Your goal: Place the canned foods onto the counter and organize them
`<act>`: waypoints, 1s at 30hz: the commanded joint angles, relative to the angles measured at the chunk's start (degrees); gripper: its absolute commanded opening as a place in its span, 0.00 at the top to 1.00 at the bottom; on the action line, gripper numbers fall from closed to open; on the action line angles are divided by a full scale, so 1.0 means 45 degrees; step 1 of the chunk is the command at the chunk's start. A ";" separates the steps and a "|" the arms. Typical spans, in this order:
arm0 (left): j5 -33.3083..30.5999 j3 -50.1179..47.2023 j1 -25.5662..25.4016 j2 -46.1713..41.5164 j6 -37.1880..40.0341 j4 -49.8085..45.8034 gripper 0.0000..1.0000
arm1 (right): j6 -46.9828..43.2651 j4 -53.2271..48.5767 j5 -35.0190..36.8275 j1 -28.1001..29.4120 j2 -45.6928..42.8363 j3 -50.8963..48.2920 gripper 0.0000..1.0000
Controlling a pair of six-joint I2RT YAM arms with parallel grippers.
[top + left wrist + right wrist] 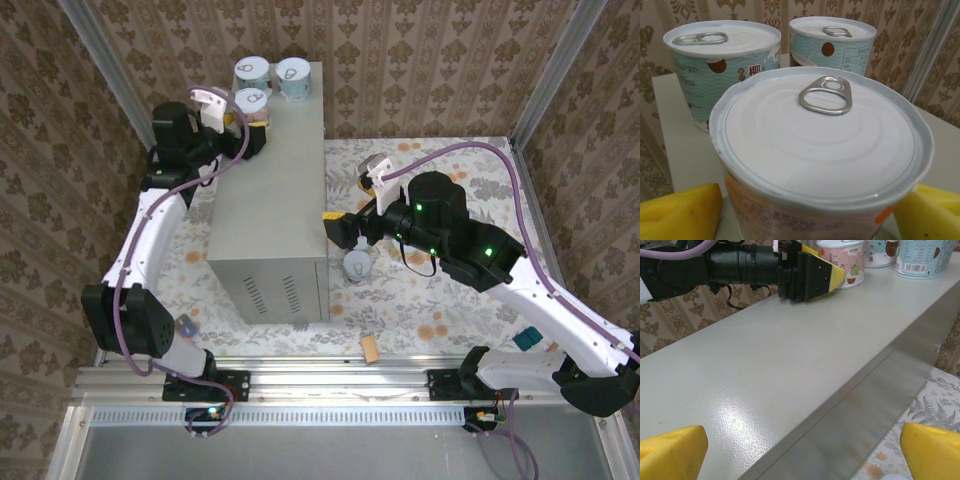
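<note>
With the left hand (805, 212), straddling a pink-labelled can (820, 145) on the counter (270, 190), upper left of the top view; impossible to tell whether clamped or just clear. Close behind, a pale blue can (720, 70) and a second blue can (832, 47). Mid-frame, right hand (801, 450) spread wide at the counter's right edge; just below, a lone can (356, 267) on the floral floor (450, 290).

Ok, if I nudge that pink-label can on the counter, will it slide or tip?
Probably slides: the pink-label can looks squat and sits flat on the smooth counter. It looks unopened, so it is likely full, heavy for its size and rigid. Upright, it shouldn't roll.
</note>
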 commanded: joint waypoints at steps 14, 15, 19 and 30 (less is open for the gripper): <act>0.0309 0.1069 0.0085 0.0945 -0.0241 -0.0226 0.18 | 0.0073 0.0123 0.0174 -0.0038 -0.0100 0.0137 0.00; 0.0330 0.1135 0.0085 0.0996 -0.0250 -0.0256 0.19 | 0.0089 0.0100 0.0184 -0.0053 -0.0120 0.0136 0.00; 0.0402 0.1260 0.0085 0.1164 -0.0239 -0.0291 0.19 | 0.0112 0.0103 0.0213 -0.0053 -0.0174 0.0070 0.00; 0.0523 0.1439 0.0085 0.1291 -0.0110 -0.0471 0.19 | 0.0132 0.0149 0.0176 -0.0050 -0.0157 0.0087 0.00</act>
